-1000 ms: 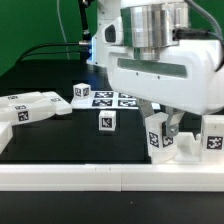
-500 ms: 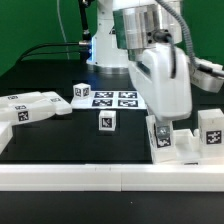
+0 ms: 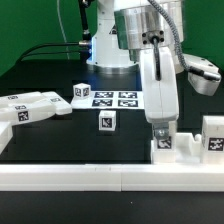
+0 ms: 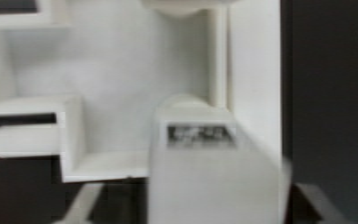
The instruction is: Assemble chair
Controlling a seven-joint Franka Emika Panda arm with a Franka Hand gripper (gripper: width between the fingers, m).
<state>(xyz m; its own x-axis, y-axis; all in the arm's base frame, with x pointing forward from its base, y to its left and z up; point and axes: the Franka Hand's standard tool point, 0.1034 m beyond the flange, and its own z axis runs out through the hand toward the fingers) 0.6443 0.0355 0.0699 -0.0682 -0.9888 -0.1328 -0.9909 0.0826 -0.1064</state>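
My gripper (image 3: 161,128) is shut on a white pegged chair leg (image 3: 165,143) with a tag on its face. It holds the leg upright against the white chair assembly (image 3: 190,150) at the exterior view's right, just behind the border rail. A second tagged upright (image 3: 213,137) stands on that assembly further right. In the wrist view the leg (image 4: 199,150) fills the space between my fingers (image 4: 91,200), with the white seat slab (image 4: 123,60) beyond it. Loose chair slabs (image 3: 30,106) lie at the left, and two small tagged cubes (image 3: 106,121) (image 3: 82,91) lie near the middle.
The marker board (image 3: 113,98) lies flat behind the middle cube. The long white border rail (image 3: 90,178) runs along the front edge. The arm's base (image 3: 105,45) stands at the back, with cables behind it.
The hand has turned about its vertical axis with the leg in it. The leg sits at the same height against the assembly. The loose parts have not moved.
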